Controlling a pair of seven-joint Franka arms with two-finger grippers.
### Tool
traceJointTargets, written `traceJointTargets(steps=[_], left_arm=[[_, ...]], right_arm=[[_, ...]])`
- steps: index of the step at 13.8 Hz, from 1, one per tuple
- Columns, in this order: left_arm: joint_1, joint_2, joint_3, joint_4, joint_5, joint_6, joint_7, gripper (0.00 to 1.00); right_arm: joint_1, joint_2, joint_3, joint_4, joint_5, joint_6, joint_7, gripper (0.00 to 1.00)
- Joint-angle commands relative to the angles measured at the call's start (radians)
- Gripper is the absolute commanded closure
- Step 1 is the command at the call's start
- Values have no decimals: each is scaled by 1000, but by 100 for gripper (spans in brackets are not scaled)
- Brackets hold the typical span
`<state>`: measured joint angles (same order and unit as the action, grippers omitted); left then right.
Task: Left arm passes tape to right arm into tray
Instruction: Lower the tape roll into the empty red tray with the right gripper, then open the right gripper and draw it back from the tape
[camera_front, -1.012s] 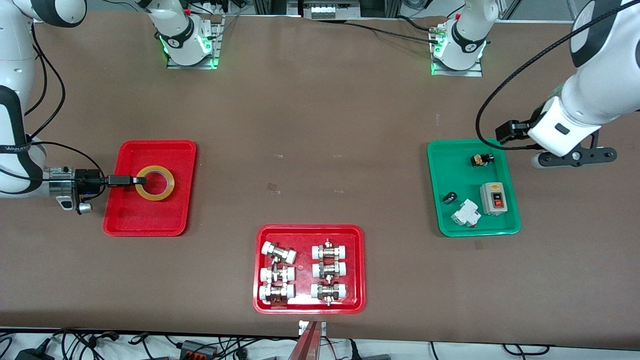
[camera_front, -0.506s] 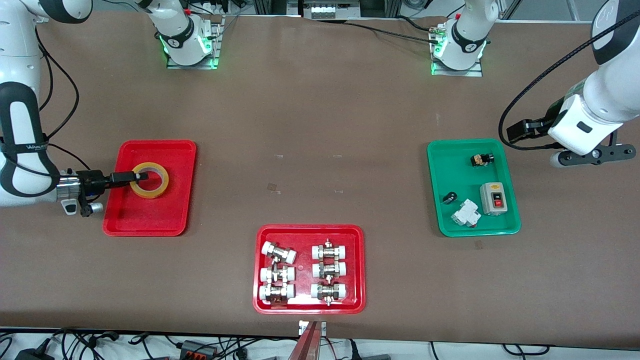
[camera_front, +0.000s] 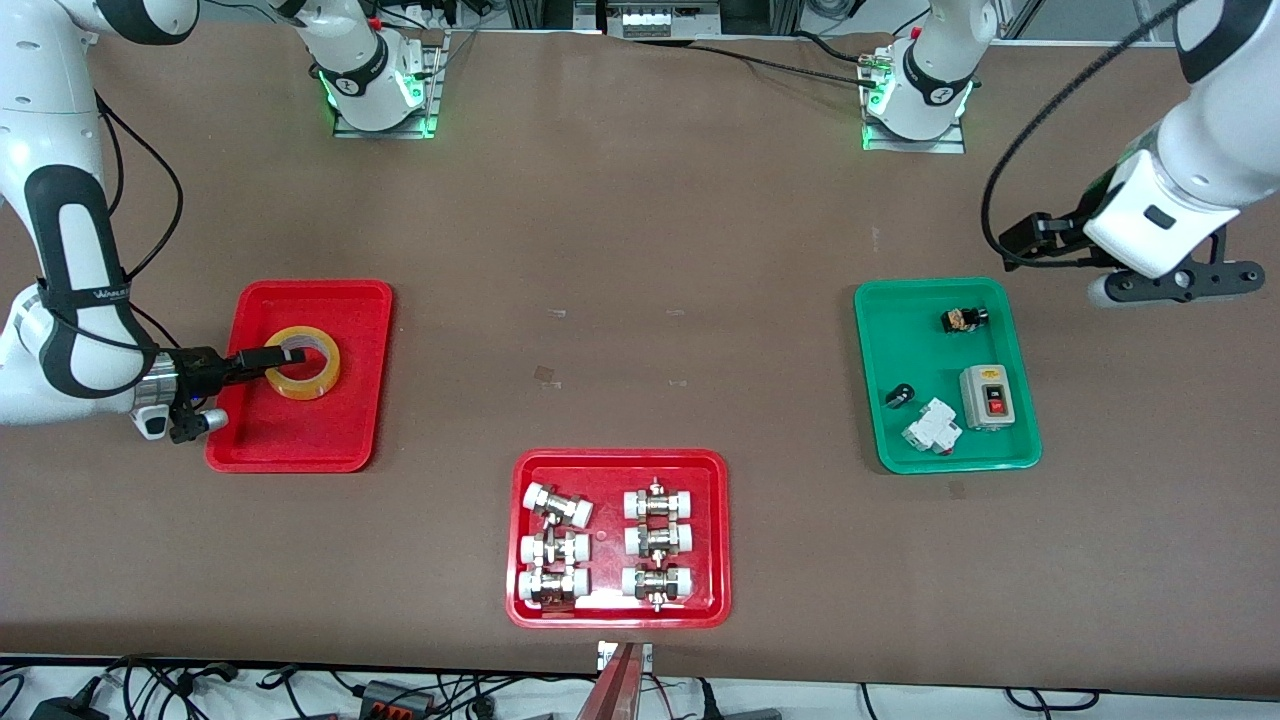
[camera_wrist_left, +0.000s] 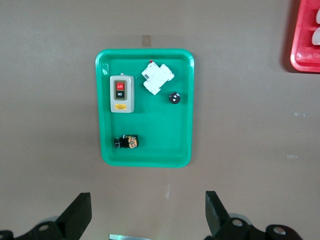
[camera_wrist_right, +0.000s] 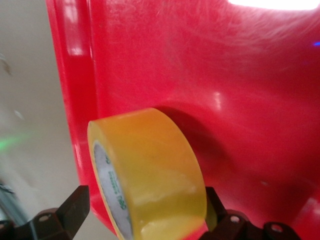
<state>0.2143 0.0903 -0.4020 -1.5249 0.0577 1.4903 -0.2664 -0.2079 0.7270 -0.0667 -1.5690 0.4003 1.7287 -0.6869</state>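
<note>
The yellow tape (camera_front: 325, 372) sits tilted in the plain red tray (camera_front: 300, 440) at the right arm's end of the table. My right gripper (camera_front: 275, 355) reaches into the tray, its fingers spread on either side of the roll's width, with a small gap showing on one side. In the right wrist view the tape (camera_wrist_right: 155, 170) stands on edge between the fingers of the right gripper (camera_wrist_right: 145, 210), over the tray floor (camera_wrist_right: 225, 75). My left gripper (camera_front: 1165, 288) is open and empty in the air beside the green tray, also seen in its own wrist view (camera_wrist_left: 148, 215).
A red tray (camera_front: 620, 460) of white-capped metal fittings lies near the front edge at mid table. A green tray (camera_front: 920, 340) with a switch box (camera_front: 985, 397) and small parts lies toward the left arm's end; it also shows in the left wrist view (camera_wrist_left: 150, 130).
The right arm's wrist has swung lower, and the tape has shifted slightly toward the right arm's end and tilted. The left gripper is still beside the green tray.
</note>
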Motion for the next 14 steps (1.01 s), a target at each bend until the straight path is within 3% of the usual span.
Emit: traceJointTargets(steps=[1,5,8,12,13,14], left_arm=[[16,-15,2,-12,-12,11,12,0],[17,-11,2,-12,-16,18,21,0],[17,-9,2,-12,-16,38,23,0],[37,-10,2,-18,-19,39,45,0],[16,-21,17,-23,-19,39,46,0],[-53,-24,88,-20,-19,38,46,0]], right_arm=[[65,-76,-7,-17,-147,29,105,0],[133,-197,-7,-6,-273,-4,271,0],[175,-284,-5,67,-375,-40,484,0],[215,-302,4,271,-402,-265,665,0],[219,-302,4,337,-402,-299,661,0],[217,-302,5,390,-397,-316,653,0]])
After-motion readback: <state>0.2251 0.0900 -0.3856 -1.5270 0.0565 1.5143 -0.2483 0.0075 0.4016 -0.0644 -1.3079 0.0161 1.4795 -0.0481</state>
